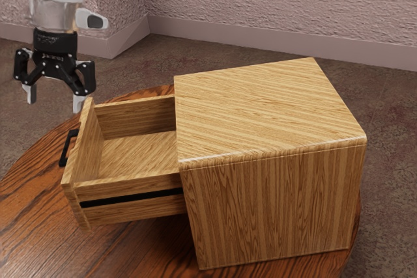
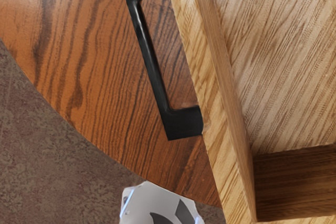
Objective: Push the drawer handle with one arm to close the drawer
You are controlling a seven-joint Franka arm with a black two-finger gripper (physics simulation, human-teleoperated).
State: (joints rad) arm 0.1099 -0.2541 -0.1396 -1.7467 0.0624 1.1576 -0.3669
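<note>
Robot gripper beside an open drawer, clock directions read in the exterior view. The black gripper [image 1: 54,99] has its two pale fingertips pointing down and standing wide apart, with floor visible between them; the finger nearer the drawer shows just above the drawer front's upper far corner, though whether they touch cannot be told. The black drawer handle [image 1: 66,148] lies between 5 and 6 o'clock from the fingertips, apart from them; in the wrist view its long bar stands off the drawer front, with table surface visible through the opening. The drawer [image 1: 137,152] is at 4 o'clock from the gripper; it stands open, extending toward 9 o'clock from the cabinet [image 1: 270,112], with a black strip [image 1: 130,198] along its near side. The cabinet, of striped light wood, lies between 3 and 4 o'clock; drawer and cabinet are above a dark-grained wooden table [image 1: 39,193] with a curved edge; the white arm [image 1: 62,14] rises toward 12 o'clock; beyond are brown floor [image 1: 391,161] and rough pinkish wall [image 1: 260,4].
</note>
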